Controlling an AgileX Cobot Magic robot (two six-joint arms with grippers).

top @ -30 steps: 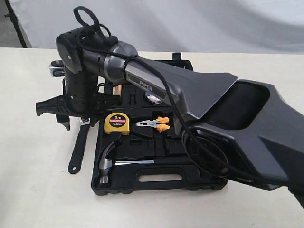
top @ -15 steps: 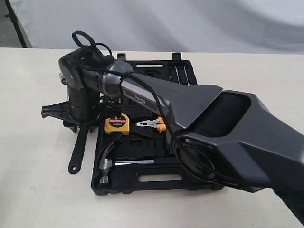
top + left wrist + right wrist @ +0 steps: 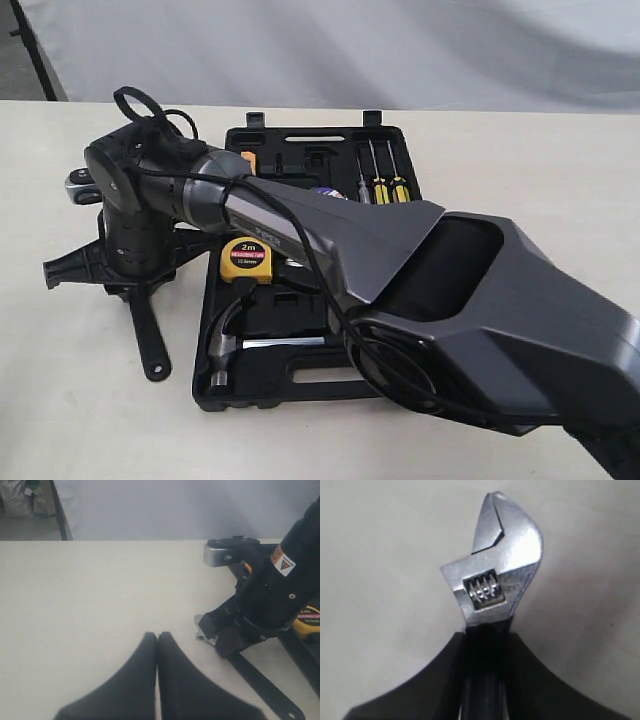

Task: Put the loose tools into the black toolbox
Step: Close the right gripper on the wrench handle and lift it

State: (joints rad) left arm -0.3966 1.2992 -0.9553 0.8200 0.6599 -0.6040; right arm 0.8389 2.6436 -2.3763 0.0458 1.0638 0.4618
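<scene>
My right gripper [image 3: 485, 647] is shut on the black handle of the adjustable wrench [image 3: 495, 570], just below its silver jaw. The right arm reaches across to the table left of the black toolbox [image 3: 330, 385], which lies open. The wrench handle [image 3: 147, 335] slants out below the right gripper [image 3: 133, 288] toward the front, outside the case. The chrome claw hammer [image 3: 222, 345] lies in the toolbox's front half. A small wrapped thing, maybe the tape roll [image 3: 322, 191], peeks out by the arm. My left gripper [image 3: 158, 636] is shut and empty over bare table, beside the wrench [image 3: 265, 690].
A yellow tape measure [image 3: 246, 260] sits in the toolbox next to the hammer head. Screwdrivers [image 3: 382, 186] with yellow-black handles stand in the back half. The right arm's big dark body covers the toolbox's right side, and the pliers are hidden beneath it.
The right arm has swung left, away from the toolbox, carrying and turning the wrench. The arm now hides the pliers.
</scene>
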